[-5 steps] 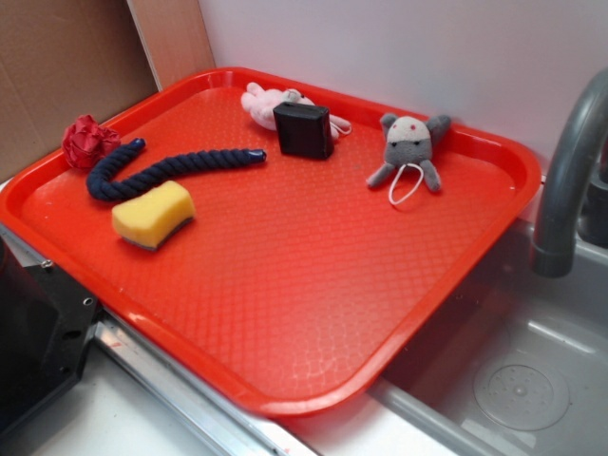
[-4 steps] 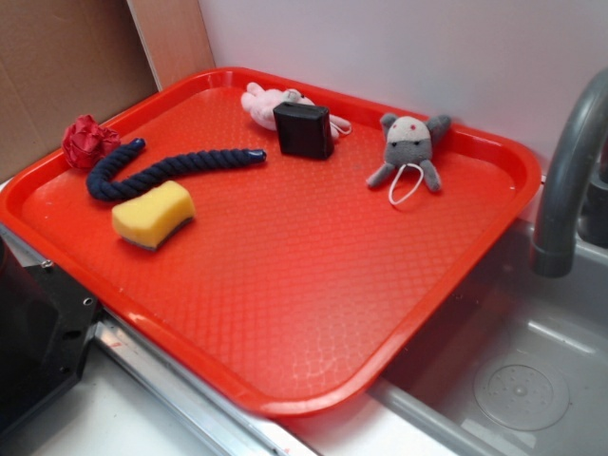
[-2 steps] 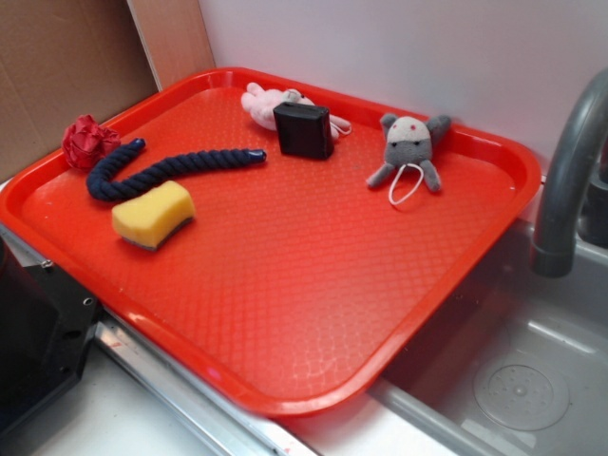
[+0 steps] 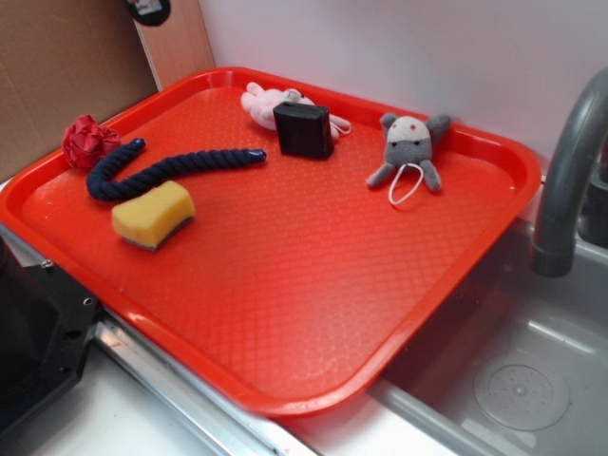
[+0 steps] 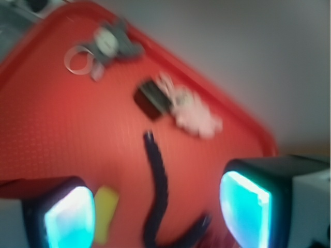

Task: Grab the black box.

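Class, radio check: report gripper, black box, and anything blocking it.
Gripper open, high above the tray, holding nothing. Black box at the far edge, untouched. Pink plush pressed behind it; front approach free.

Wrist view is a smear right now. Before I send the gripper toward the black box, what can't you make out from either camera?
- Wrist view: motion blur; the black box shows only as a dark blob, edges unclear.
- Exterior view: the gripper is cut off by the top edge; only a dark sliver shows, so its height is unreadable.
- Exterior view: the black box covers part of the pink plush; whether they touch is unclear.
- Wrist view: the pads are open, nothing between.
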Available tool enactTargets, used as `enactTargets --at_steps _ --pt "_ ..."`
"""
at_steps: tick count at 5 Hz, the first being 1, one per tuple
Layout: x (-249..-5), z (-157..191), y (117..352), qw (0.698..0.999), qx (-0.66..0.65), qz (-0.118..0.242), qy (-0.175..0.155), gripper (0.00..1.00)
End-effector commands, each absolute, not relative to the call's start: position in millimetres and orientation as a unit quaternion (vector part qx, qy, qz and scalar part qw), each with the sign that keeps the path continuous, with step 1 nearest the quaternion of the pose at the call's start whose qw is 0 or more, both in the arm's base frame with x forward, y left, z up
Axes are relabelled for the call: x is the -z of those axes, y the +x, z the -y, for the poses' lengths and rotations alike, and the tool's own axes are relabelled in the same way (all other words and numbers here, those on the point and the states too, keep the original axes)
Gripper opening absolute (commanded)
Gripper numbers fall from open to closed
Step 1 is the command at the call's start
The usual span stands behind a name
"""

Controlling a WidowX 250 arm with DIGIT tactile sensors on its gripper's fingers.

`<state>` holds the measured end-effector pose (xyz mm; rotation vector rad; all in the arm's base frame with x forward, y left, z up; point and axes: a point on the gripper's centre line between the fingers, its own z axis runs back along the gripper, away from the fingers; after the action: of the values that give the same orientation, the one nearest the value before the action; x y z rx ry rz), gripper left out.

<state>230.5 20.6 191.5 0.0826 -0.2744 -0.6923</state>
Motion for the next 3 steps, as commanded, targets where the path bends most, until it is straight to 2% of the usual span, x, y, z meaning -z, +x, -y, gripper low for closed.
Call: enactTargets --at_steps 1,2,3 --pt "-207.6 -9.8 235.6 0.927 0.341 0.151 0.048 1.0" --pt "-157.1 -17.2 264.5 0.929 0.356 0.1 0.017 1.0" --pt "-120.9 -20.4 277.2 0.926 0.361 0.108 -0.008 1.0"
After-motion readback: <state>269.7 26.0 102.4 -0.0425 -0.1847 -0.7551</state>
